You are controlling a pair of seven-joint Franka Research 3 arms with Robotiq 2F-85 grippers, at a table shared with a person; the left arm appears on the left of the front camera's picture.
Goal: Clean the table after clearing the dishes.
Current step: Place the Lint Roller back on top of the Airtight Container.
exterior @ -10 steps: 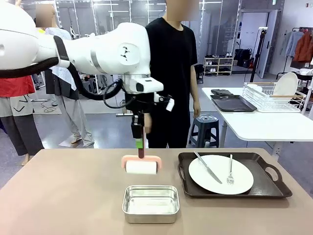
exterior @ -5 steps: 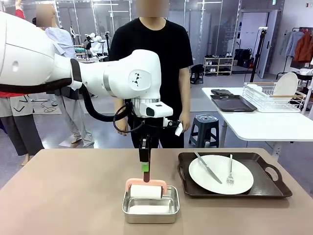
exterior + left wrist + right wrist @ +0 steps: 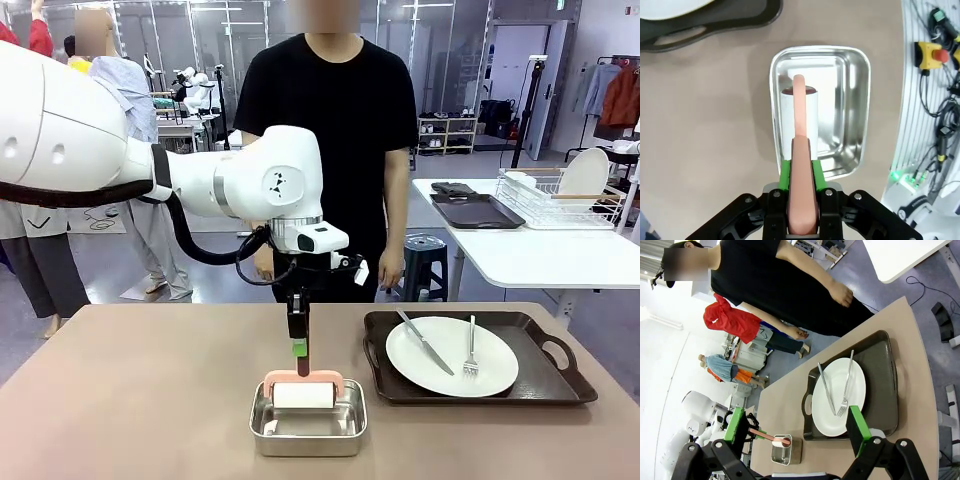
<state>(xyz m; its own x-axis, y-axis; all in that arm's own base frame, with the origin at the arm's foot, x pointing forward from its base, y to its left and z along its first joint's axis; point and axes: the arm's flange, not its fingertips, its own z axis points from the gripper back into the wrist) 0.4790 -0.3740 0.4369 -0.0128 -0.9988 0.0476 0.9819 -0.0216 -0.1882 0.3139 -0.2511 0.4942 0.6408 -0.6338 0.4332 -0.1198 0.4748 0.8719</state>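
Note:
The tan table (image 3: 120,400) holds one of the dishes: a white plate (image 3: 452,356) with a knife (image 3: 424,342) and fork (image 3: 471,350) on a dark handled tray (image 3: 560,385). My left gripper (image 3: 298,347) points straight down, shut on the pink handle of a lint roller (image 3: 302,394), whose white roll sits inside the square steel pan (image 3: 307,428). From the left wrist, the green pads of my left gripper (image 3: 800,170) clamp the handle and the roll (image 3: 799,115) lies in the pan (image 3: 850,110). My right gripper (image 3: 796,432) is open, raised off to the near side of the plate (image 3: 839,395).
A person in black stands at the table's far edge, hands down. A white side table (image 3: 530,250) at the right carries a dish rack (image 3: 560,195) and another dark tray (image 3: 475,210). A stool (image 3: 420,262) stands between the tables.
My left arm lowered the roller into the pan. The person stepped slightly to the right.

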